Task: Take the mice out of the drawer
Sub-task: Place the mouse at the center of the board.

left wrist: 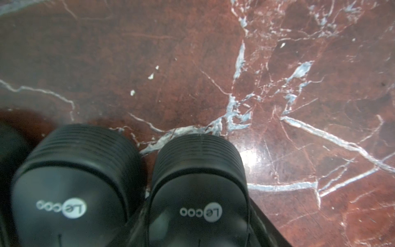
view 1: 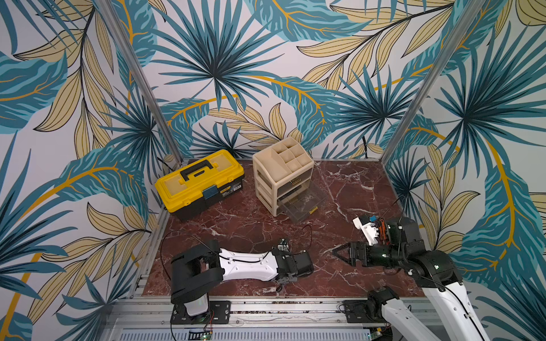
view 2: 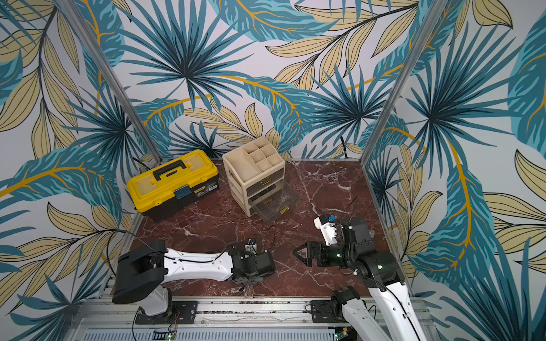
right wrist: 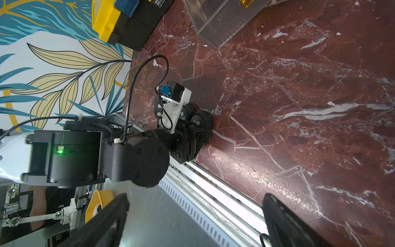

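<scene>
While left gripper [right wrist: 204,126] is straddling one of three small black oval mice [left wrist: 198,188] on the near red-marble bench [left wrist: 299,85], clamp unclear, right gripper [view 1: 336,253] is hanging open. Likely light, slick: pinching flanks.

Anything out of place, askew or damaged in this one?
Nothing looks damaged, spilled or askew. The clear plastic bottom drawer of the beige desk organizer stands pulled out and looks empty, which fits the task. Three small black oval mice lie side by side, logos up, near the red marble table's front edge.
</scene>
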Tool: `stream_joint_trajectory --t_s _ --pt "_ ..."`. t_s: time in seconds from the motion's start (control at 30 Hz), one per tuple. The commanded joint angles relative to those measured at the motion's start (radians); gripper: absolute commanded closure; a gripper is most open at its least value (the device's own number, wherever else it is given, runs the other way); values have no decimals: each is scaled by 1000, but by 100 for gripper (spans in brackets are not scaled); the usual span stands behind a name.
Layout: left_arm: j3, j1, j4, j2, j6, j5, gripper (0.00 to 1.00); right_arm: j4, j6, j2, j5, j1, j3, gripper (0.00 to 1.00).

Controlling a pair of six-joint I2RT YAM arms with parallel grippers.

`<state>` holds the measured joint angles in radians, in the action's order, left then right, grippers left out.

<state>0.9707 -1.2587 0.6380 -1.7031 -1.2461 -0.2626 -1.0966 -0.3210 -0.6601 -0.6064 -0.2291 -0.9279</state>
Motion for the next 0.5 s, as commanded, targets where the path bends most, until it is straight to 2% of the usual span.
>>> stream_joint_trajectory --t_s 0.0,0.47 --pt "-26 5 37 26 -6 -21 35 13 3 7 5 0 23 1" --pt "38 0 100 47 18 -46 30 18 3 5 2 -1 26 1"
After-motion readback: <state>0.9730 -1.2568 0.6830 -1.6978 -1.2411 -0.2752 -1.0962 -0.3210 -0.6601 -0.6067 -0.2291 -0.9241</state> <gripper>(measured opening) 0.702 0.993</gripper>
